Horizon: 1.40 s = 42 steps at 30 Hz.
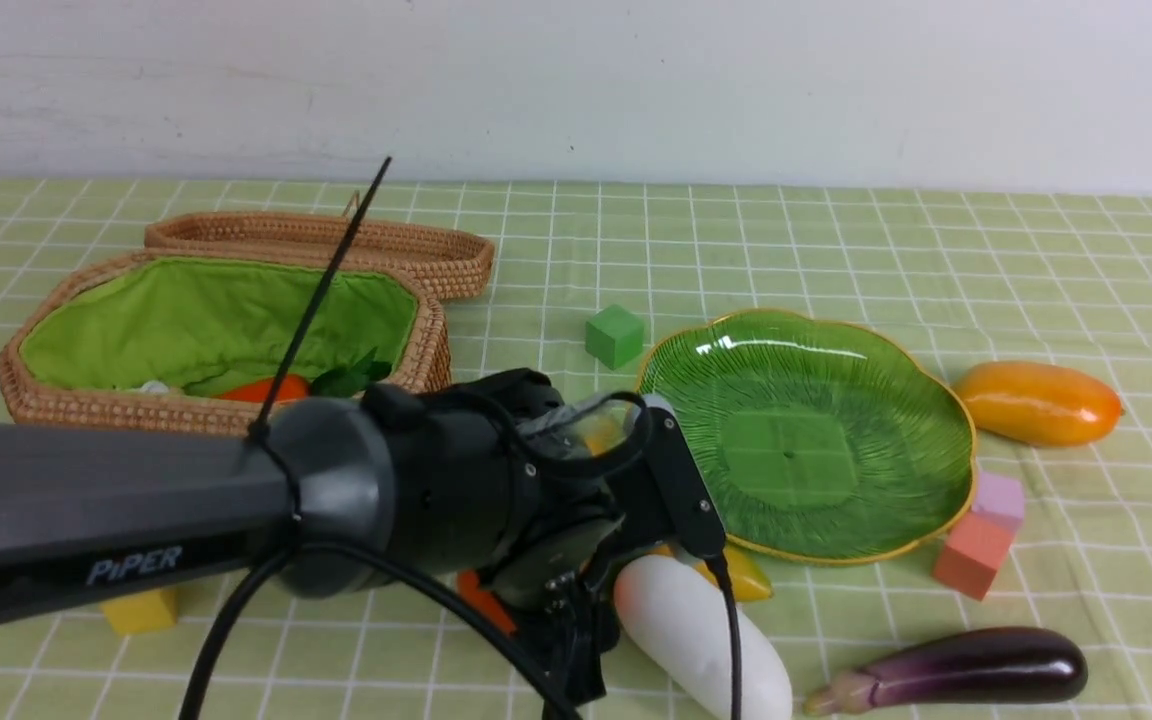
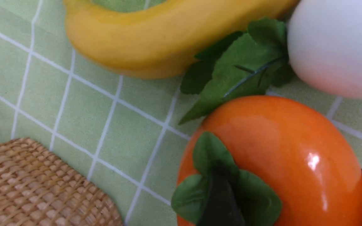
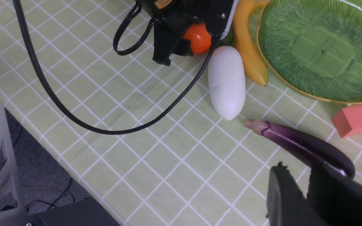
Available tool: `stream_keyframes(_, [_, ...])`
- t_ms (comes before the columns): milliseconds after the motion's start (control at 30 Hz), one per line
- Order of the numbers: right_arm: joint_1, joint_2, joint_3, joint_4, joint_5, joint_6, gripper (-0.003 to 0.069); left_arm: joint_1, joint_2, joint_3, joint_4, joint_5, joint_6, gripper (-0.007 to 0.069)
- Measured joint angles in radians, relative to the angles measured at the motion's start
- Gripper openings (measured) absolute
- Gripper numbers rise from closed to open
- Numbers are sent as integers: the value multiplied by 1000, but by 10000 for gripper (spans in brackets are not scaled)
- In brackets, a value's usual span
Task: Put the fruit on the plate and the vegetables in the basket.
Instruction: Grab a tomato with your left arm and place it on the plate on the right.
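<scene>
Right at the front edge of the worktop (image 1: pixel 936 250), the right claw (image 3: pixel 306 175) hangs high in the air, short of the eggplant (image 1: pixel 966 668). Its fingers (image 3: pixel 284 194) are nearly together with just a slit between them, and there's nothing in them. The eggplant lies flat on the checked cloth, its pale stem end just beside the tip of the radish (image 1: pixel 701 630), which lies on the cloth too. At the radish's leafy end, the left claw (image 2: pixel 294 185) is down on the persimmon (image 2: pixel 281 141) and clasped around it, one finger (image 2: pixel 220 201) across the leaf cap and the other at the opposite flank, with the fruit resting on the cloth. The banana (image 1: pixel 746 578) curves along the near rim of the plate (image 1: pixel 806 440), against the radish leaves. A yellow cube (image 1: pixel 141 608) sits off to the left, and a coral cube (image 1: pixel 971 555) and a lilac cube (image 1: pixel 998 497) sit at the plate's right edge. Just past them, the mango (image 1: pixel 1036 402) lies on the cloth right of the plate. Further back there's a green cube (image 1: pixel 614 335), and on the left the basket (image 1: pixel 66 405) stands open with the carrot (image 1: pixel 261 388) inside and its lid (image 1: pixel 336 240) lying behind.
</scene>
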Motion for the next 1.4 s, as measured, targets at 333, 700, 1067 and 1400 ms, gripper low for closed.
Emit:
stream_keyframes(333, [0, 0, 0, -32, -269, 64, 138, -1, -36, 6, -20, 57, -33, 497])
stream_keyframes(700, [0, 0, 0, -77, -293, 104, 142, -1, -242, 14, -42, 92, -61, 495])
stream_keyframes(1067, [0, 0, 0, -76, -294, 105, 143, -1, -262, 16, -45, 134, -64, 494])
stream_keyframes(1400, [0, 0, 0, -76, -294, 106, 143, -1, -262, 16, -45, 134, -64, 494])
